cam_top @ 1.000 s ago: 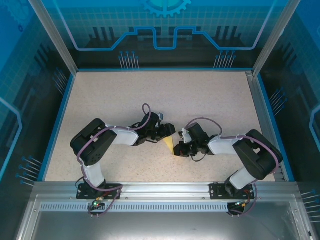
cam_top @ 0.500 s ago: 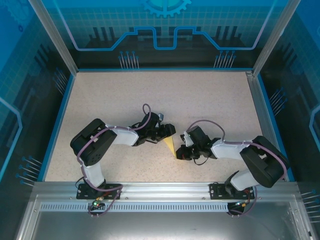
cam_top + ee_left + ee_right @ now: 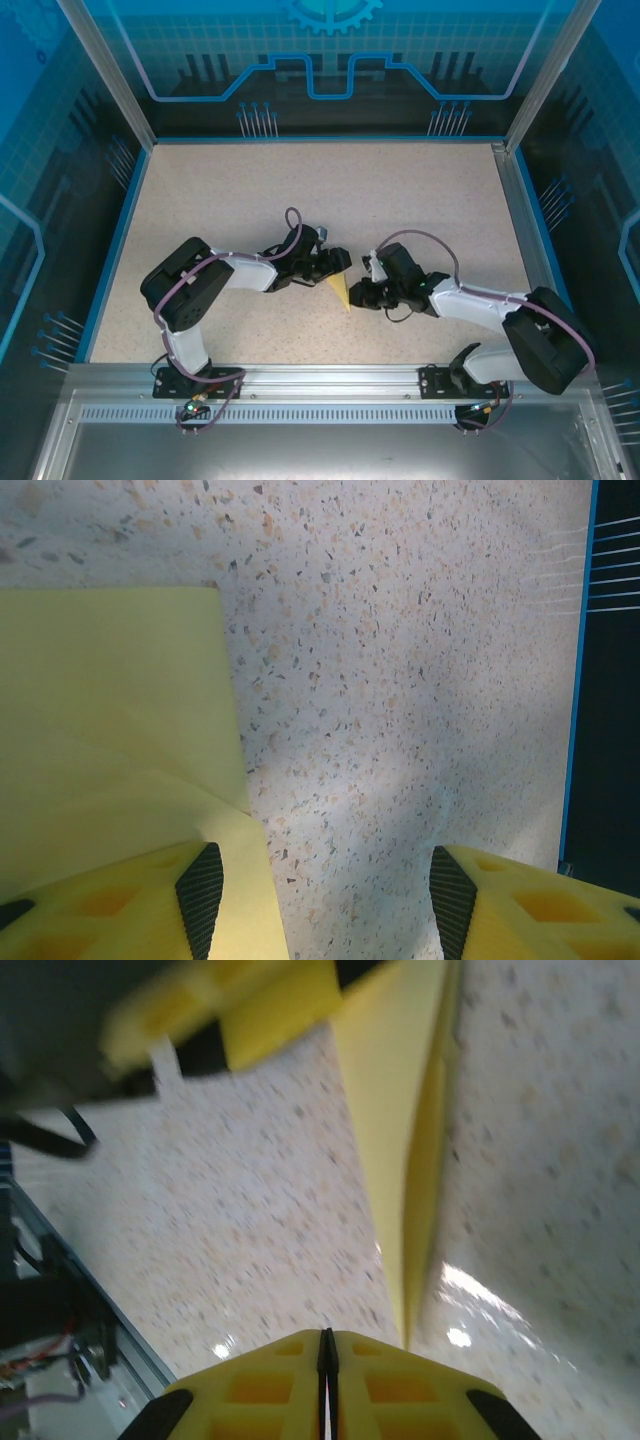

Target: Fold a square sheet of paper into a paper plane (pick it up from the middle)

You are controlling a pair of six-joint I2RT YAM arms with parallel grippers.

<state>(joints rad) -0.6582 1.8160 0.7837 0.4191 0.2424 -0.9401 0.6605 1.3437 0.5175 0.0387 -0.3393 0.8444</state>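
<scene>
Lying beside right pincer [image 3: 325,1338]: paper [image 3: 390,1160]

Speckled beige tabletop [image 3: 400,190] across the middle of the frame, thin blue edging [image 3: 112,250] down its left side, aluminium rail [image 3: 320,377] along the lower edge, grey metal tray [image 3: 320,450] below, blue printed back panel [image 3: 330,60] at top

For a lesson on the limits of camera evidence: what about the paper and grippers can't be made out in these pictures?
Top view: the paper is tiny, with its upper end under the left gripper; its layers can't be counted.
Left wrist: the paper runs off the left edge, and a finger covers its near corner.
Right wrist: motion blur makes it unclear whether the shut right gripper touches the paper.
</scene>
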